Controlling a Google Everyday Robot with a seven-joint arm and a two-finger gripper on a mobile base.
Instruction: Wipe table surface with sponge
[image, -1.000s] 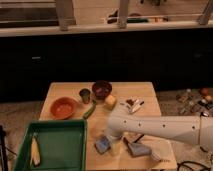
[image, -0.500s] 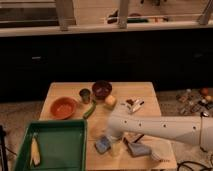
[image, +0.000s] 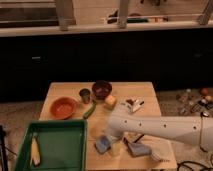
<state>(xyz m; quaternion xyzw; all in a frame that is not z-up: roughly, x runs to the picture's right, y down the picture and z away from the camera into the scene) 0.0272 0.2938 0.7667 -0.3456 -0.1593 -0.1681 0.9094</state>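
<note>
Wiping has not begun, as far as shows: the sponge (image: 102, 145) lies flat near the front edge of the table (image: 142, 92), just right of the tray (image: 55, 122), and nothing grips it. The arm (image: 165, 129) reaches in from the right, low across the table's front. Its wrist is bent down so the gripper (image: 115, 148) hangs just beside the sponge, fingers apart and empty; the grasp and every stroke are left.

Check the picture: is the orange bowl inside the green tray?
No, the orange bowl sits on the table surface beyond the green tray, while the gripper hangs by the sponge.
</note>
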